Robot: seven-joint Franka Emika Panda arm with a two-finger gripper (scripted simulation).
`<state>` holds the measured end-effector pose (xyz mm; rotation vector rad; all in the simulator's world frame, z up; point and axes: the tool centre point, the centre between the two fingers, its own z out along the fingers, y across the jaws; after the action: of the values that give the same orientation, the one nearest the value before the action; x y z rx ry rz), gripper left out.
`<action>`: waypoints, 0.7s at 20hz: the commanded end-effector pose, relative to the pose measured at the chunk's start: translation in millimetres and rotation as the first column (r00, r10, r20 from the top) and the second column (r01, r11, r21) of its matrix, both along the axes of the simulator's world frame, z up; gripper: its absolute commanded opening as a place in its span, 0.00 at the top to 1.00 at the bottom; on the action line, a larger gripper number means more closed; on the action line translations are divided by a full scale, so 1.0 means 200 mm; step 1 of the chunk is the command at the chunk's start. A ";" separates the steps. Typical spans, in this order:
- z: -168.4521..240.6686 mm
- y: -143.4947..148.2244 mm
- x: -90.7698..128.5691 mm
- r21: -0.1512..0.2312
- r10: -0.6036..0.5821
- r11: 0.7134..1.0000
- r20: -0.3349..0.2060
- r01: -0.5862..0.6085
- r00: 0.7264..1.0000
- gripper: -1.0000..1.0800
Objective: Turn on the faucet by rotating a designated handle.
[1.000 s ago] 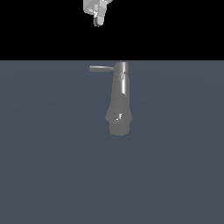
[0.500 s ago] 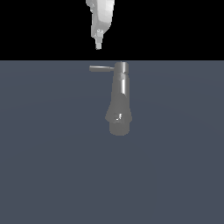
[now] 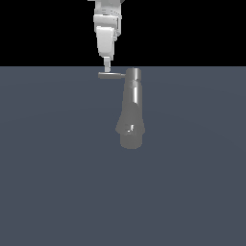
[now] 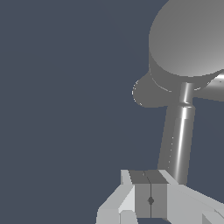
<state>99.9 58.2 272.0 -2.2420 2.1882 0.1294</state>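
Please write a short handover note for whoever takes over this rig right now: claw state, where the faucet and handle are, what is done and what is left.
Claw: fingers pressed together, holding nothing, tip just above the outer end of the handle; contact cannot be judged.
Faucet: stands alone on the grey surface, cylindrical cap at the far end.
Handle: straight bar sticking out from the cap toward the exterior view's left.
Done: arm positioned at the handle's free end.
Left: push the handle round to turn the faucet on; no rotation evident yet.

**White arm, grey pads**

The arm (image 3: pixel 106 29) is glossy white, built of blocky stacked segments with grey shading in the seams. Its gripper (image 4: pixel 150 200) has angular white fingers (image 4: pixel 114 205) faced with dark grey pads (image 4: pixel 142 199), one small dark mark at their seam.
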 end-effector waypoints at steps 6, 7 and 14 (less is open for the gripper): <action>-0.15 0.03 0.07 -0.025 -0.093 0.995 -0.008 0.093 0.996 1.00; -0.16 0.03 0.08 -0.026 -0.100 0.995 -0.008 0.099 0.995 1.00; -0.18 0.03 0.09 -0.031 -0.115 0.993 -0.009 0.115 0.993 1.00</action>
<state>117.5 64.6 235.2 -2.1303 2.3313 0.1095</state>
